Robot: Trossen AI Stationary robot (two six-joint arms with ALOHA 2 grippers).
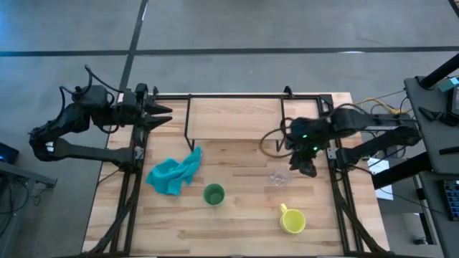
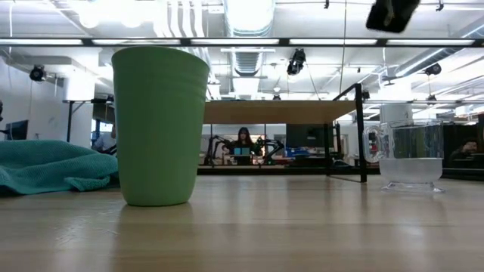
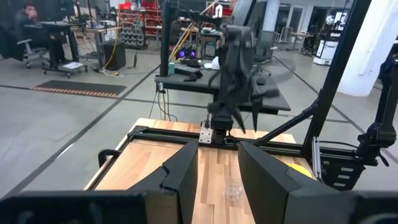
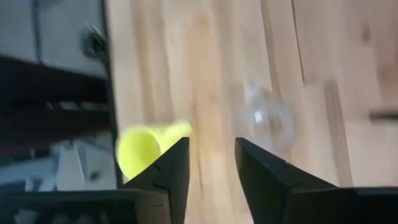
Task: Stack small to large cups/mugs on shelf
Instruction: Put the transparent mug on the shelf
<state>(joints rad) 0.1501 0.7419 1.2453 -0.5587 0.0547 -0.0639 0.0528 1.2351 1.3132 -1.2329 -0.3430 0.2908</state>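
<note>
The bench (image 1: 237, 222) is a butcher-block top of pale wooden strips inside a black metal frame. At its far edge stands the shelf (image 1: 233, 118), a light wooden plank on thin black metal legs, with nothing on the plank.

The small clear glass cup (image 1: 278, 177) stands upright on the bench in front of the shelf, toward the right side. In the low view it (image 2: 412, 155) shows as a straight-walled glass with a handle on its side and a thick base. The green handleless cup (image 1: 214, 194) stands upright near the middle of the bench, a smooth matte tumbler that widens slightly toward its rim (image 2: 160, 125). The yellow handled mug (image 1: 292, 220) sits nearer the front edge on the right, well apart from the glass cup, its handle pointing toward the shelf. A crumpled teal cloth (image 1: 174, 173), soft and terry-like, lies left of the green cup.

The right pincer (image 1: 307, 166) hangs above the bench just beside the glass cup, on its right; its two dark fingers are released, with a gap between them through which the right wrist view shows bare wood, the glass cup (image 4: 267, 118) on one side and the yellow mug (image 4: 142, 149) on the other.

The left pincer (image 1: 163, 115) waits at the far left corner of the bench, level with the shelf, its fingers spread apart and holding nothing.
</note>
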